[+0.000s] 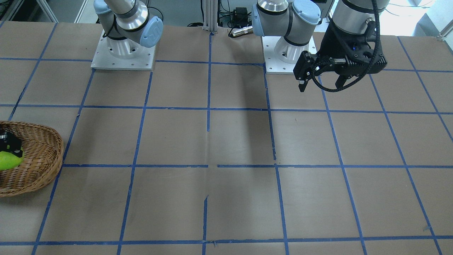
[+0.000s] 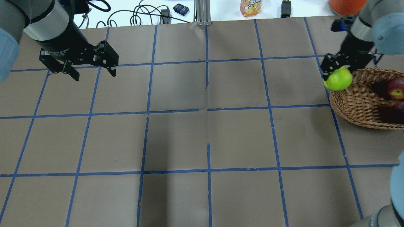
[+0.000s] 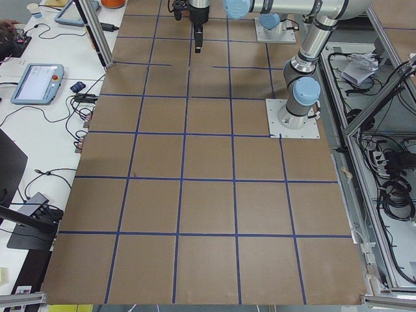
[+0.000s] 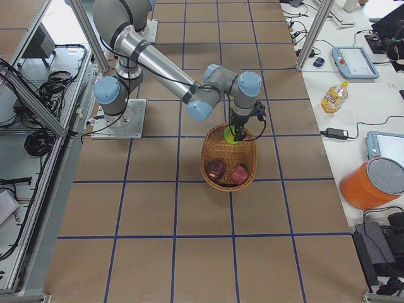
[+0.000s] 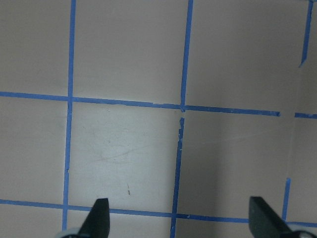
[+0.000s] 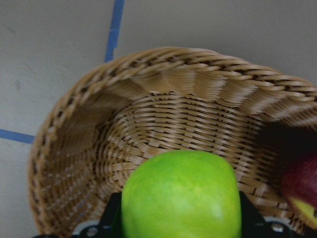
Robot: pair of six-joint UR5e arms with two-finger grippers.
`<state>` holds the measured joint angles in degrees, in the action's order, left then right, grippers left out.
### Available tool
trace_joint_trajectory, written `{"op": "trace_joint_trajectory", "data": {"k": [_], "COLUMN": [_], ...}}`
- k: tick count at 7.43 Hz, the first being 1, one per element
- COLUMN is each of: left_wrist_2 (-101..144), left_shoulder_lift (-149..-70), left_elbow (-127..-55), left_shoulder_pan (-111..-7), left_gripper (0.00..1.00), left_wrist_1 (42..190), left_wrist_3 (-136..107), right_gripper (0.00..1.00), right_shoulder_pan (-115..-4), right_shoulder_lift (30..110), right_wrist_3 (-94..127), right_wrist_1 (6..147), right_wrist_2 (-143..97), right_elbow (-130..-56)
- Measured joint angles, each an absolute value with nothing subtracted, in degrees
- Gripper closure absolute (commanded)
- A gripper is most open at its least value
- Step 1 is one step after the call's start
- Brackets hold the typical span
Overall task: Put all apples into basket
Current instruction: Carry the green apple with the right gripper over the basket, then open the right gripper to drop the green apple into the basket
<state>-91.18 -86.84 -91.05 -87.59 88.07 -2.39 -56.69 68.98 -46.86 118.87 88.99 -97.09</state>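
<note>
My right gripper is shut on the bright yellow-green apple and holds it just above the far-left part of the wicker basket. The right wrist view shows this apple between the fingers, over the basket's inside. The red apple and the dark maroon apple lie in the basket, side by side in the exterior right view. My left gripper is open and empty, held above the far left of the table.
The table is brown paper with a blue tape grid. Both arm bases stand at the robot's edge. A juice bottle and cables lie beyond the far edge. The basket sits at the table's right end.
</note>
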Motion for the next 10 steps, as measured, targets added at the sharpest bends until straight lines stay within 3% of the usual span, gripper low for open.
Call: {"op": "trace_joint_trajectory", "data": {"k": [2, 3, 4, 5, 8, 10], "left_wrist_2": [-91.19, -91.35, -91.49, -91.54, -91.58, -91.58], "left_shoulder_lift": [-86.51, -86.44, -86.45, -86.45, -86.52, -86.55], "left_elbow": [-91.25, -91.43, -91.52, -91.61, -91.42, -91.6], "left_shoulder_pan": [-87.78, -87.79, -87.76, -87.7, -87.55, -87.48], "left_gripper": [0.0, 0.0, 0.0, 0.0, 0.0, 0.0], "left_wrist_1": [88.17, 88.18, 88.22, 88.32, 88.77, 88.8], "left_wrist_3": [-2.72, -2.76, -2.75, -2.75, -2.75, -2.78], "right_gripper": [0.0, 0.07, 0.05, 0.0, 0.0, 0.0], "right_shoulder_pan": [-54.22, -54.05, -54.13, -54.18, -55.85, -62.82], "right_shoulder_lift": [67.07, 67.25, 68.48, 71.25, 83.32, 89.3], "right_wrist_3": [-50.96, -51.25, -51.18, -50.85, -42.63, -29.68], "right_wrist_1": [124.08, 124.36, 122.88, 118.8, 94.21, 84.14], "right_wrist_2": [87.74, 87.23, 86.94, 86.84, 85.78, 85.55], "right_elbow": [-98.55, -98.57, -98.17, -97.15, -90.21, -88.4]}}
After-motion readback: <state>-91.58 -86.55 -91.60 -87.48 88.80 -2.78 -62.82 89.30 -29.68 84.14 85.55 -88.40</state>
